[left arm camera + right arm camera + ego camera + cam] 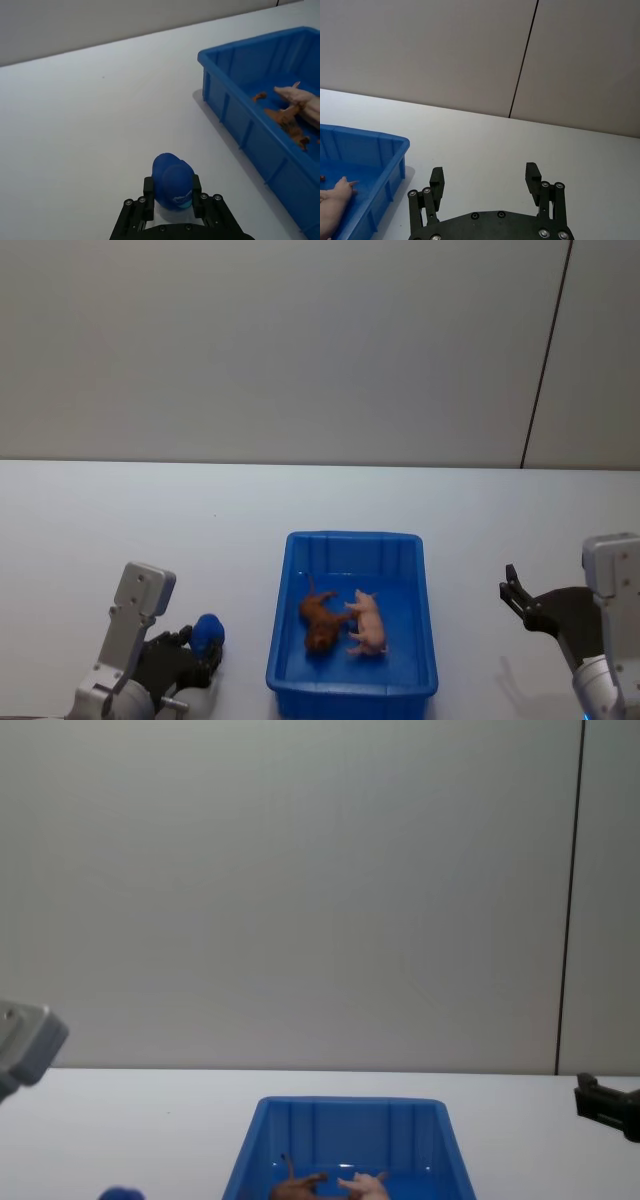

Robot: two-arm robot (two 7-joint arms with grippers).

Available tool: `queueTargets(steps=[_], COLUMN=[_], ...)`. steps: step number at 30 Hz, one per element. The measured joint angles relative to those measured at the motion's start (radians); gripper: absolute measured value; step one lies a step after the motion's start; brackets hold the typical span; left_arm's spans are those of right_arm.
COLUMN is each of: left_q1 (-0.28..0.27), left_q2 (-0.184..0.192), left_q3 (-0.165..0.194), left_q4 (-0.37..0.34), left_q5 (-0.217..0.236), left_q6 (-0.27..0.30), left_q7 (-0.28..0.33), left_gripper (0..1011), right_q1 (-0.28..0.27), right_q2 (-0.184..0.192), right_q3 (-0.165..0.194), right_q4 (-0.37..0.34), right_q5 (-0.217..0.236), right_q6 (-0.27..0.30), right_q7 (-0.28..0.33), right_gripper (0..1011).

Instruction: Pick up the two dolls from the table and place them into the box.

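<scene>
Item one: the box (352, 680), a bright blue rectangular bin with ribbed inner walls, standing on the white surface (150, 520). We take it as our landmark for every placing below.

Item two: the reddish-brown doll (319, 620), lying on its side on the floor of the box, in the half toward the robot's left.

Item three: the pale pink doll (369, 623), pig-like, also on its side on the box floor, just beside the brown one on the robot's right; their legs appear to touch near the middle of the box. In the chest view we see only the upper parts of both dolls above the picture's bottom edge.

Item four: the left gripper (172, 192), low over the surface on the robot's left of the box, near its front corner but apart from it. Its fingers (148, 186) are closed on a small rounded blue object (171, 186) with a pale turquoise marking on its near side. In the head view the same blue object shows at the tip of the gripper, clear of the box wall.

Item five: the right gripper (485, 176), on the robot's right of the box and well apart from it, above bare surface. Its fingers (437, 176) stand spread wide with nothing between them.

Item six: a plain grey wall (280, 340) behind the box, with one dark vertical seam (545, 360) on the robot's right.
</scene>
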Motion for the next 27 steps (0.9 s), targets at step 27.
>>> queueTargets(steps=[27], left_q1=[-0.059], left_q2=[0.015], left_q3=[-0.021], left_q4=[-0.125], left_q5=[0.083], left_q6=[-0.086], left_q7=[-0.229], left_gripper=[249], right_q1=[0.000], right_q2=[0.000], right_q3=[0.000], right_q4=[0.000], right_q5=[0.000], right_q6=[0.000], right_q7=[0.000], right_gripper=[1001])
